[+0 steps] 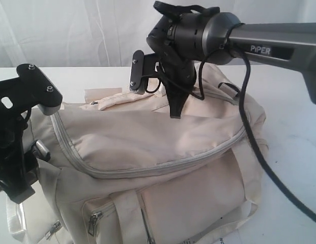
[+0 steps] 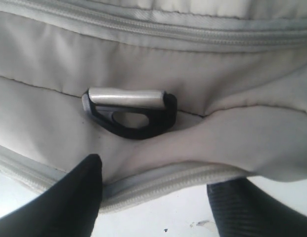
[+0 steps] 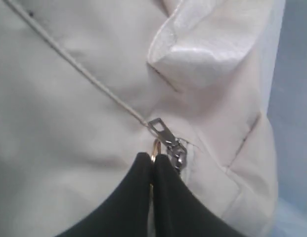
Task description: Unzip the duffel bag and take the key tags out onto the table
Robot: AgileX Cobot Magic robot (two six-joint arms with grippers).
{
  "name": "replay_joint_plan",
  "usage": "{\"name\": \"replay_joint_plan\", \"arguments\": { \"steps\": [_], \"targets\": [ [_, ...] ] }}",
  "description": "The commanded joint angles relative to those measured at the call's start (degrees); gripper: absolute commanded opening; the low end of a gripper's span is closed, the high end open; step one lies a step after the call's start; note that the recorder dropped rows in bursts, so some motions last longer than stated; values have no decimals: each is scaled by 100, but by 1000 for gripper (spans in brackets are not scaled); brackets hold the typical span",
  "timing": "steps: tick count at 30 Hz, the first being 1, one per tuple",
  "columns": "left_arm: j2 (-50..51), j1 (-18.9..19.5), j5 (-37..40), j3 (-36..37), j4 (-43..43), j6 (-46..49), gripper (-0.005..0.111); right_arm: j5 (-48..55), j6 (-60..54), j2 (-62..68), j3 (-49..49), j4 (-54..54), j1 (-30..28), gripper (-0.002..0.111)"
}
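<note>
The cream duffel bag [image 1: 163, 147] lies on the white table [image 1: 300, 132], and its curved grey main zipper [image 1: 163, 165] looks shut. My right gripper [image 1: 174, 114] points down onto the bag's top. In the right wrist view this gripper [image 3: 153, 160] is shut on a small gold ring [image 3: 155, 147] hooked to the metal zipper slider [image 3: 175, 150]. My left gripper [image 2: 158, 177] is open, its fingers [image 2: 89, 182] straddling a zipped edge of the bag just short of a black clip with a metal bar [image 2: 131, 111]. No key tags show.
A black cable [image 1: 269, 173] from the right arm hangs in front of the bag's right end and out of the picture. Front pocket zipper pulls [image 1: 94, 221] hang low on the bag. A pale curtain backs the table. The left arm [image 1: 15, 127] presses against the bag's left end.
</note>
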Motion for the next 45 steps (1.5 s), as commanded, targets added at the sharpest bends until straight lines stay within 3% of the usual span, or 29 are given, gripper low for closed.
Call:
{"name": "replay_joint_plan", "arguments": {
  "steps": [1, 24, 45],
  "targets": [
    [-46, 6, 195, -19, -243, -52, 64, 20, 265, -311, -24, -79, 8, 0],
    [-46, 6, 195, -19, -241, -40, 64, 1565, 845, -757, -24, -82, -2, 0],
    [-46, 6, 173, -19, -241, -40, 64, 1583, 1653, -1527, 3, 58, -12, 0]
  ]
}}
